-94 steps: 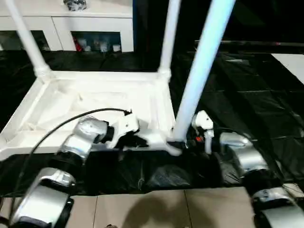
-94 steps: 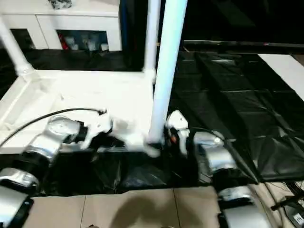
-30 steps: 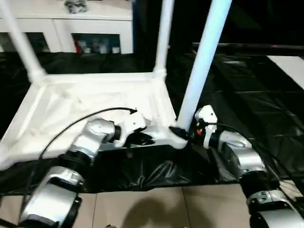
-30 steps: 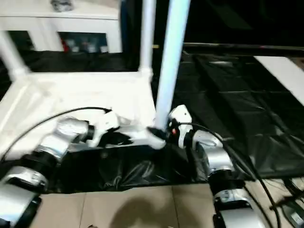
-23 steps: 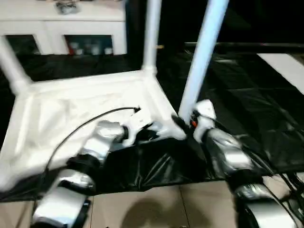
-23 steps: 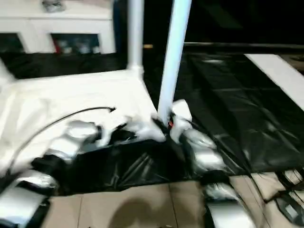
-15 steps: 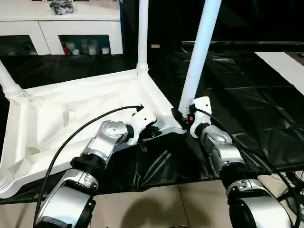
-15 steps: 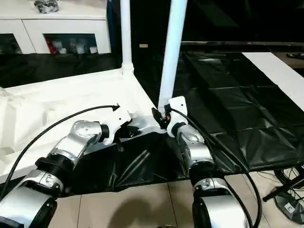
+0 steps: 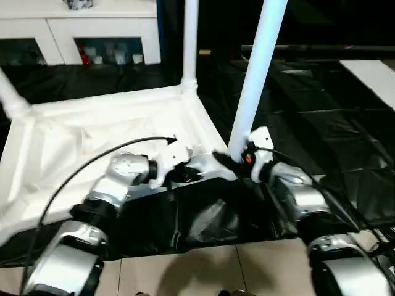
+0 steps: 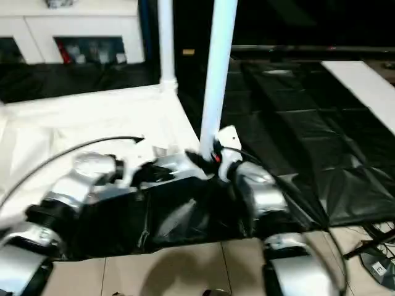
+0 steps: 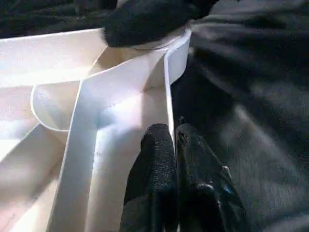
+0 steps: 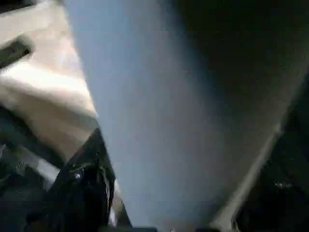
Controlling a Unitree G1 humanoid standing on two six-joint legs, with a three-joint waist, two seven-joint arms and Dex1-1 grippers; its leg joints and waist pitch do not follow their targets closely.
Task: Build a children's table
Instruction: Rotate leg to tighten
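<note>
The table top [image 9: 111, 132] is lying upside down on the black-draped tabletop [image 9: 321, 117], with 3 legs up in their corner sockets that I can see. The near leg [image 9: 256, 74] stands in the corner closest to the robot.

What's changed over the last second: the right tool [image 9: 237, 161] was wrapped around the base of that near leg and its fingers have been spreading. In the right wrist view the leg sits close beside 1 black finger [image 12: 82, 183], so I can't tell if it's fully let go yet. The leg is upright anyway, so I'd guess it's seated.

The left tool [image 11: 175, 145] has shifted a little but kept its grip: fingers pressed together, pinching the top's thin rim wall just beside the near corner, steadying it.

Probably only the last leg remains.
</note>
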